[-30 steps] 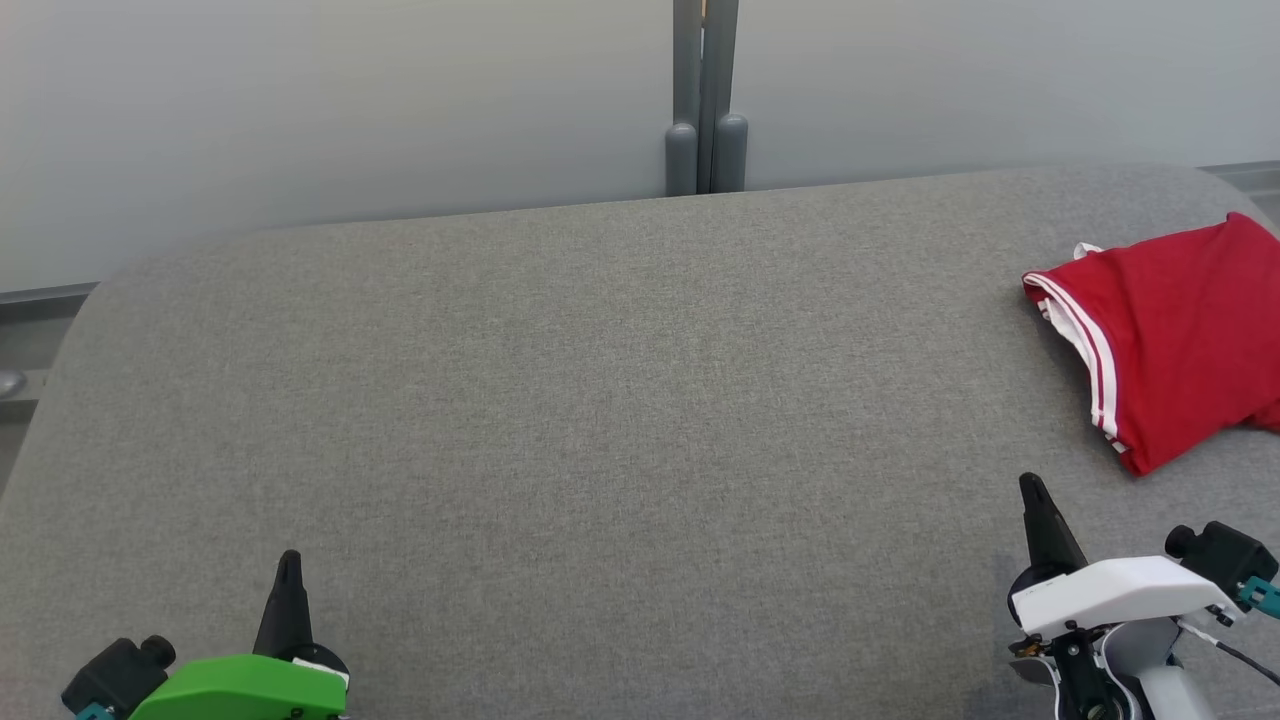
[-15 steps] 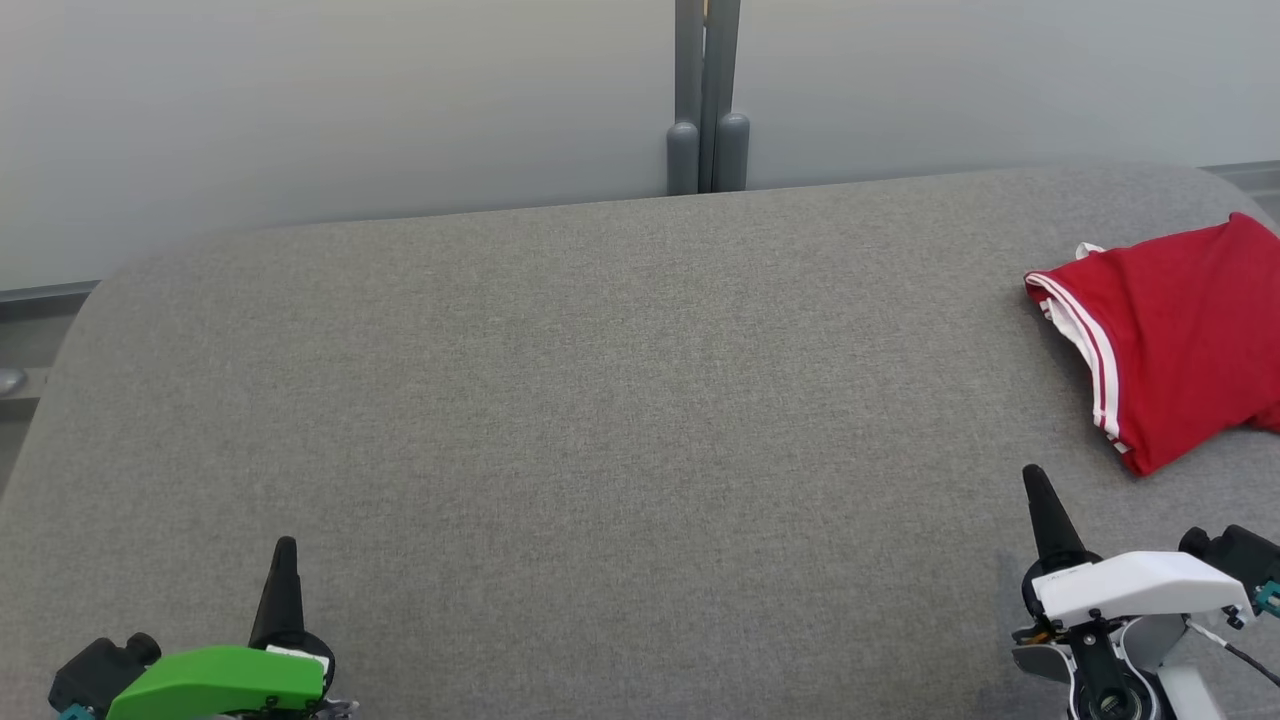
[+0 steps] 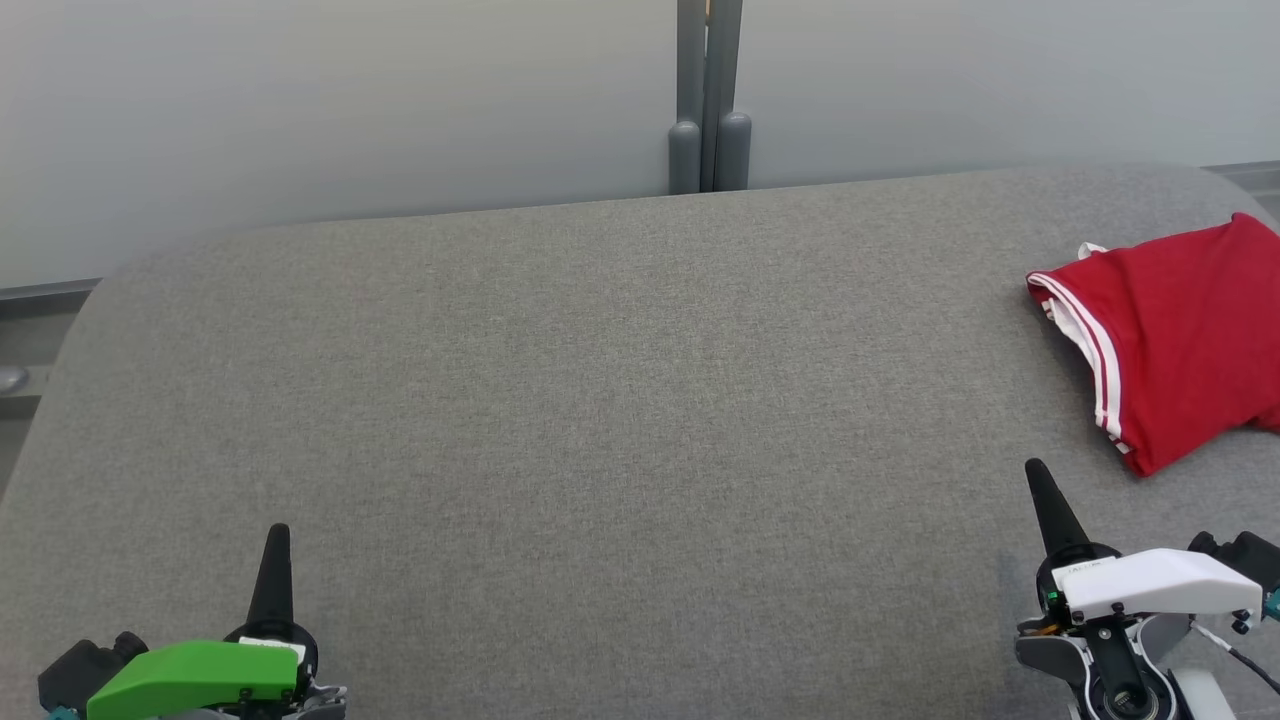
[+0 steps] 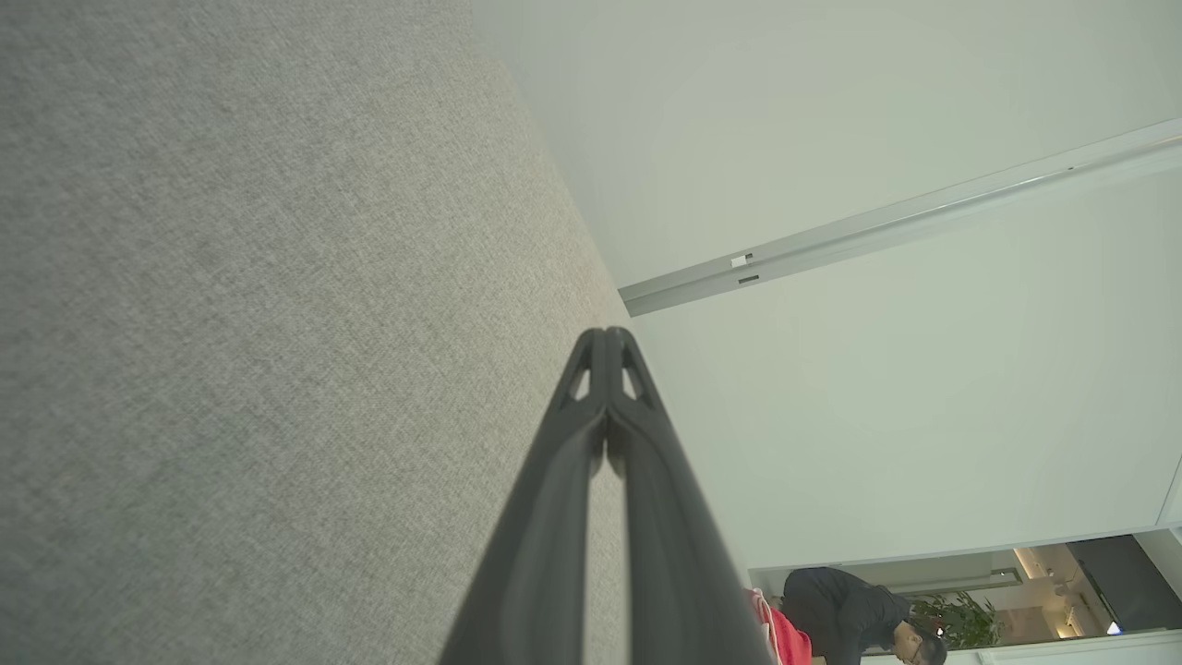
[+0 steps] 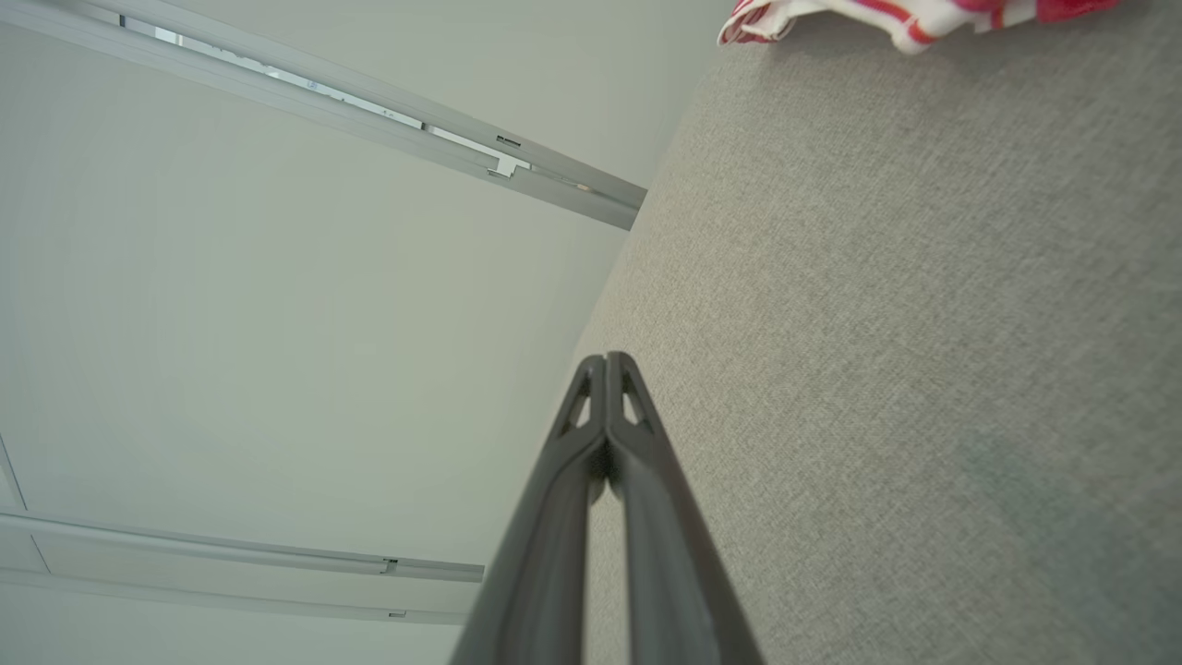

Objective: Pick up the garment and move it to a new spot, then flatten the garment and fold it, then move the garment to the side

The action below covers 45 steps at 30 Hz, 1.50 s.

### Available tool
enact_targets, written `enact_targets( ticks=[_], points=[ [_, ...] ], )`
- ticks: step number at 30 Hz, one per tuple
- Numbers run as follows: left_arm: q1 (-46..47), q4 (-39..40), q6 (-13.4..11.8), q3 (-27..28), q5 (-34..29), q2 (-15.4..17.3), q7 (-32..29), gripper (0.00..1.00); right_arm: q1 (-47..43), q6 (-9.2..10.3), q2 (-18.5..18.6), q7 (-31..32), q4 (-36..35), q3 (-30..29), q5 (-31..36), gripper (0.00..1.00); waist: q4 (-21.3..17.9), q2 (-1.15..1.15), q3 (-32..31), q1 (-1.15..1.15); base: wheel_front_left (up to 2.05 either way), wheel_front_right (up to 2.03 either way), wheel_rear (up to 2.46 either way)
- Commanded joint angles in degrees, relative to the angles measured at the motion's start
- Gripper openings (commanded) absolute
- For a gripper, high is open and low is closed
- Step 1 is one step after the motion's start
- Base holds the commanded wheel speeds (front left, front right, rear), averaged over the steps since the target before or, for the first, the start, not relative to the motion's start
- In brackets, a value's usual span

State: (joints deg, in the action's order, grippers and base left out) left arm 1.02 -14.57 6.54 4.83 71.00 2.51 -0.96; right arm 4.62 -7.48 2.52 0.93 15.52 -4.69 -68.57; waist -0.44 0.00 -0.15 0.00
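Your left end effector (image 3: 278, 533) and right end effector (image 3: 1035, 468) are closed and empty, the garment (image 3: 1180, 330) apart on the table (image 3: 600, 400).

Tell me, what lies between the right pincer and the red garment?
Nothing: the head view shows bare grey fabric surface between the right pincer and the red white-striped garment.

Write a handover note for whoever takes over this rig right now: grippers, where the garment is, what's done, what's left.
Left gripper: shut, empty, at the near left of the grey fabric surface.
Right gripper: shut, empty, at the near right, just short of the red garment.
The red garment lies folded at the surface's far right edge, touched by neither gripper.
Done: it looks folded and set aside.
Left: probably nothing; check the fold is tidy.
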Motion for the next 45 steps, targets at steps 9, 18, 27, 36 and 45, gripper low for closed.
enact_targets(
  ticks=[9, 18, 27, 36, 45],
  points=[
    [1.62, 1.49, 0.53, 0.64, 5.63, 0.43, -1.48, 0.0, -0.5, -0.03, 0.38, 1.51, -1.61, -0.41, -6.31, 0.0, 0.09, 0.0, 0.05, 0.0, 0.0, 0.0, 0.0],
    [1.63, 2.2, 0.62, 1.0, 9.51, 0.46, -2.51, 0.0, -0.7, -0.02, 0.41, 2.5, -2.32, -0.6, -10.56, 0.0, 0.16, 0.0, 0.09, 0.0, 0.0, 0.0, 0.0],
    [1.77, 2.87, 0.75, 1.37, 13.57, 0.49, -3.52, 0.0, -0.98, -0.02, 0.45, 3.52, -3.04, -0.79, -15.0, 0.0, 0.24, 0.0, 0.13, 0.0, 0.0, 0.0, 0.0],
    [1.94, 3.46, 0.95, 1.69, 17.35, 0.51, -4.49, 0.0, -1.17, -0.02, 0.46, 4.53, -3.7, -0.96, -19.11, 0.0, 0.32, 0.0, 0.18, 0.0, 0.0, 0.0, 0.0],
    [2.04, 4.11, 1.07, 1.96, 20.88, 0.53, -5.52, 0.0, -1.44, -0.02, 0.48, 5.4, -4.33, -1.13, -23.0, 0.0, 0.4, 0.0, 0.23, 0.0, 0.0, 0.0, 0.0]
  ],
)
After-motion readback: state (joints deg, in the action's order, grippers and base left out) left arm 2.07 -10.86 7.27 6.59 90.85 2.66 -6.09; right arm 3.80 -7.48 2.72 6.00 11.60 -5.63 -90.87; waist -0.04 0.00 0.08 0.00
